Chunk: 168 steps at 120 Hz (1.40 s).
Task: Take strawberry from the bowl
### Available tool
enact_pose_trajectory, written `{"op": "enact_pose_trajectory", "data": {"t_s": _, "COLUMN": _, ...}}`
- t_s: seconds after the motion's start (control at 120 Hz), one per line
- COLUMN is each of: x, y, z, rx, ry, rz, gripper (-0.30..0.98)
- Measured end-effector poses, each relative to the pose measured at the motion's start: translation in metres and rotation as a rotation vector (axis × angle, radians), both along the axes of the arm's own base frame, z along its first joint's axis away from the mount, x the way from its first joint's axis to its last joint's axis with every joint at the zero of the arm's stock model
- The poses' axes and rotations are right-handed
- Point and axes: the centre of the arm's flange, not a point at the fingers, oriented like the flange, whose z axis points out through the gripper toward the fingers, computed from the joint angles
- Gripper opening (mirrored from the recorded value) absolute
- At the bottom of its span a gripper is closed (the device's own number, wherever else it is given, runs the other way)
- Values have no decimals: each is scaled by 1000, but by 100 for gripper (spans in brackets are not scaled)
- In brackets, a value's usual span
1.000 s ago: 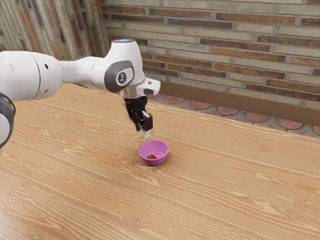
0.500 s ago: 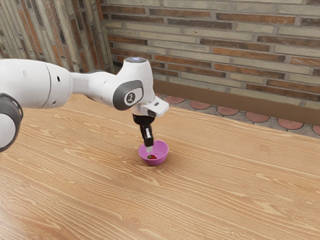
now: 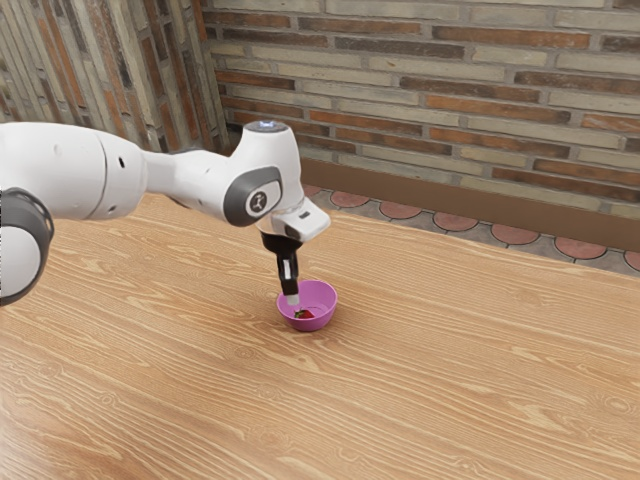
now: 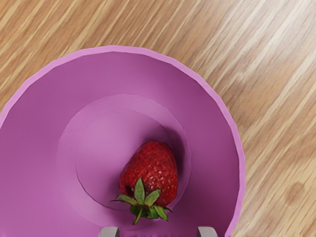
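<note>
Hand (image 3: 293, 300) at bowl (image 3: 322, 296), wooden table (image 3: 450, 370), brick wall (image 3: 450, 100)

The bowl (image 4: 113, 49) is open above, leaving a way straight down, but its wall (image 4: 212, 148) rings the strawberry (image 4: 153, 173) and blocks sideways entry. One flank of the strawberry has more free floor (image 4: 103, 153) beside it

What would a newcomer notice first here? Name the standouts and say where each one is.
First, the red strawberry, lying at the bottom of the purple bowl on the wooden table. Next, the big white arm coming in from the exterior view's left, its black gripper pointing down at the bowl, fingers apart.
</note>
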Motion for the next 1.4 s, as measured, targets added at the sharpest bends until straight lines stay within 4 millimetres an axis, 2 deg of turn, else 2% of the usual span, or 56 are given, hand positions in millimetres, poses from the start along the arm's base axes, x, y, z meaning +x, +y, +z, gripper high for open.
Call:
{"op": "enact_pose_trajectory", "data": {"t_s": 0.1, "x": 2, "y": 5, "z": -5, "rx": -6, "ry": 1, "rz": -16, "gripper": 17}}
{"op": "enact_pose_trajectory", "data": {"t_s": 0.283, "x": 6, "y": 0, "z": -7, "rx": -19, "ry": -12, "rz": -55, "gripper": 21}}
{"op": "enact_pose_trajectory", "data": {"t_s": 0.767, "x": 5, "y": -7, "z": -22, "rx": -73, "ry": -1, "rz": -89, "gripper": 21}}
{"op": "enact_pose_trajectory", "data": {"t_s": 1.167, "x": 4, "y": 15, "z": -32, "rx": -87, "ry": 13, "rz": -69, "gripper": 20}}
{"op": "enact_pose_trajectory", "data": {"t_s": 1.4, "x": 6, "y": 16, "z": -34, "rx": -88, "ry": 9, "rz": -78, "gripper": 20}}
